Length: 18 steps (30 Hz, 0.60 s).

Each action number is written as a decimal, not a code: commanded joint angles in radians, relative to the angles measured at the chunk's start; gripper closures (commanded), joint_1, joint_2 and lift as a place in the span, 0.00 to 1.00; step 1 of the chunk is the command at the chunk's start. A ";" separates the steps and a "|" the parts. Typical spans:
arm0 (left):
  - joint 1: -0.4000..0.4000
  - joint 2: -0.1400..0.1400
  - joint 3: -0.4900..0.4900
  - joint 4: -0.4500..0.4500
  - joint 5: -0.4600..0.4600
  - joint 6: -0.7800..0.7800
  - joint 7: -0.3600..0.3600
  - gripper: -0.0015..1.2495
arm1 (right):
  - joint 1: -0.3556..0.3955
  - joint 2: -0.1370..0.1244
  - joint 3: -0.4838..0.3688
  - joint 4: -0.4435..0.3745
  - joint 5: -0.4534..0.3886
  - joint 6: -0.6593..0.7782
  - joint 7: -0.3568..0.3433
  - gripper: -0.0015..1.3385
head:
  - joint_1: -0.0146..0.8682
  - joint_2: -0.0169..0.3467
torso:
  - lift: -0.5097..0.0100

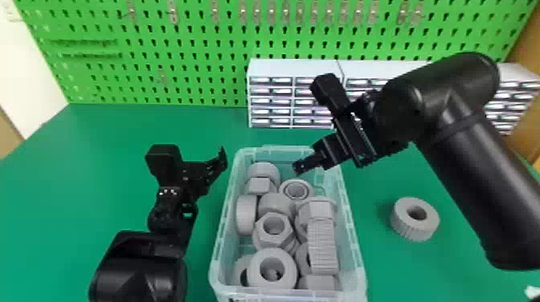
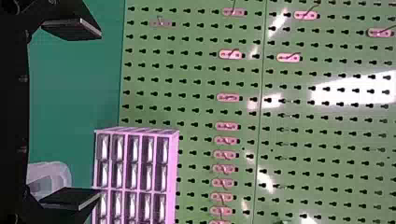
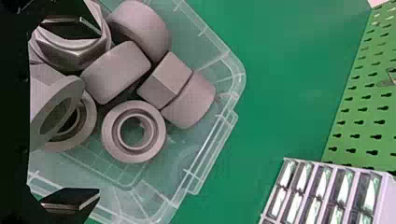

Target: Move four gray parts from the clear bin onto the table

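over the far end of the clear bin [image 1: 355, 241], the robot's right gripper [image 1: 298, 168] pointed down at the heap, its fingers spread and holding nothing. the left gripper [image 2: 99, 113] waited beyond the bin's left side, its fingers also apart and empty. one gray ring [image 1: 412, 229] lay flat on the green table [image 1: 100, 160], to the right of the bin; the other gray parts were piled inside it.

the step in hand looked like a second pick, with three parts probably left to move. a round flanged part [image 3: 112, 130] near the far end, its hole facing up, seemed the easiest choice. a good grasp called for centering over it, then going down slowly with one finger outside each edge, without catching the bin wall or the hex-sided part [image 3: 166, 81] close beside it. closing gently across the widest part would likely have kept the smooth rim from slipping. the lift needed to go straight up, well over the rim, before any swing right, and the part wanted a low, level release beside the first ring, not on it.
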<state>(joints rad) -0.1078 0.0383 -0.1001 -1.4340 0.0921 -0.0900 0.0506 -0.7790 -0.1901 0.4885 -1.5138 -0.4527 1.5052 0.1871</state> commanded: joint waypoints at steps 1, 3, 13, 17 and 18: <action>-0.006 0.002 0.005 0.000 0.000 -0.007 0.000 0.08 | -0.013 0.000 0.028 0.010 -0.011 -0.003 0.000 0.08 | 0.80 0.24 | 0.88; -0.007 0.002 0.007 0.000 0.000 -0.007 0.000 0.08 | -0.023 0.000 0.050 0.021 -0.021 -0.003 0.000 0.08 | 0.80 0.24 | 0.88; -0.013 0.002 0.011 0.000 -0.003 -0.008 0.000 0.08 | -0.056 0.000 0.127 0.041 -0.057 -0.006 0.002 0.09 | 0.80 0.24 | 0.88; -0.013 0.002 0.017 0.000 -0.005 -0.016 0.000 0.08 | -0.057 0.000 0.142 0.041 -0.083 -0.008 0.002 0.09 | 0.80 0.24 | 0.88; -0.013 0.002 0.017 0.000 -0.005 -0.016 0.000 0.08 | -0.059 0.000 0.147 0.041 -0.090 -0.008 0.002 0.09 | 0.80 0.24 | 0.88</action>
<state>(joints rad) -0.1210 0.0399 -0.0864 -1.4343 0.0890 -0.0995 0.0506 -0.8331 -0.1902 0.6182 -1.4736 -0.5160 1.4984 0.1887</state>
